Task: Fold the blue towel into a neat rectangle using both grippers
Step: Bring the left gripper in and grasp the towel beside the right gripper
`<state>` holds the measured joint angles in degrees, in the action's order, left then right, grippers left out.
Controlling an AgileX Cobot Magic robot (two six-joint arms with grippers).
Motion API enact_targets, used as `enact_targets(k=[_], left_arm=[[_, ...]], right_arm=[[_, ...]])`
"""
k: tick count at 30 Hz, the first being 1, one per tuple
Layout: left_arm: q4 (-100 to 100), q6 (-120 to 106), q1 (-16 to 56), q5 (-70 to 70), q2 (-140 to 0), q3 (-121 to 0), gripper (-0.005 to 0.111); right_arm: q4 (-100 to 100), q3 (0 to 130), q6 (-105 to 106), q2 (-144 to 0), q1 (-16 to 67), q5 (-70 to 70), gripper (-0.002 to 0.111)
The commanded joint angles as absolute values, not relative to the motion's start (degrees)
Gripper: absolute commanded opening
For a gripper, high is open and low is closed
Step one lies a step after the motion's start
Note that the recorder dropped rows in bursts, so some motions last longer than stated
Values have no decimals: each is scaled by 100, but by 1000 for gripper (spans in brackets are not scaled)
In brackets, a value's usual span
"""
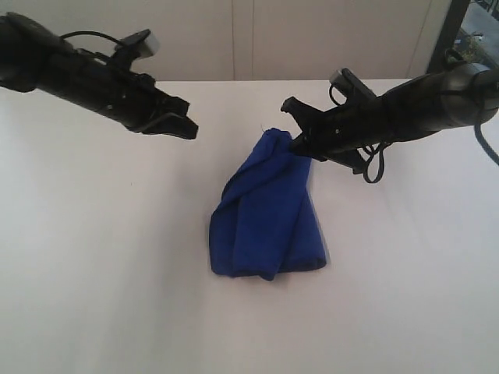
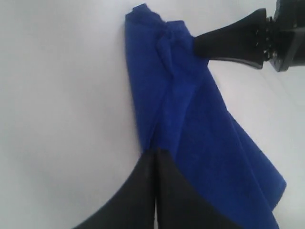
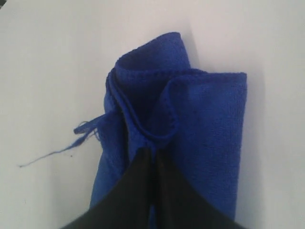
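The blue towel [image 1: 265, 218] is bunched and draped, its lower part resting on the white table and its top corner lifted. My right gripper [image 1: 296, 142] is shut on that raised corner. In the right wrist view the black fingertips [image 3: 153, 151] pinch the stitched hem of the blue towel [image 3: 209, 124]. My left gripper [image 1: 187, 128] hangs above the table to the left of the towel, shut with nothing in it. In the left wrist view its closed tips [image 2: 155, 153] are seen over the blue towel [image 2: 200, 124], with the right gripper [image 2: 202, 45] at the towel's far end.
The white table [image 1: 93, 257] spreads all around the towel. A loose blue thread [image 3: 47, 157] trails from the towel's frayed edge. A pale wall [image 1: 249, 39] runs behind the table, with a dark frame [image 1: 456, 31] at the back right.
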<state>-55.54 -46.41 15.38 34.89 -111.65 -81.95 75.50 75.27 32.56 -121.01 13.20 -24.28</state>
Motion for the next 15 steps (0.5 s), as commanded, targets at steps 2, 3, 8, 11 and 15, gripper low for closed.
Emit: enact_targets(k=[2,3,8,11,15], left_arm=[[-5688,-4579,1879,3842,-12032,-9383,0],[-5688,-4579,1924,3842,-12185,-9563,0],[-5701,-4477,2148,3864,-12805,-10274,0],[-5700,-4343,2259,3761,-13047,-10536,0],[-5700,-4343,2411,3428,-13246,-10743,12]], right_arm=[[7553,7551,3092,-12069,1303,-2338,0],[7553,7551,3064,-12069,1303,-2339,0],[7553,7551,3008,-12069,1303,-2336,0],[7553,7551,2968,-12069,1303,-2336,0],[7553,7551,2968,-12069,1303,-2347,0]])
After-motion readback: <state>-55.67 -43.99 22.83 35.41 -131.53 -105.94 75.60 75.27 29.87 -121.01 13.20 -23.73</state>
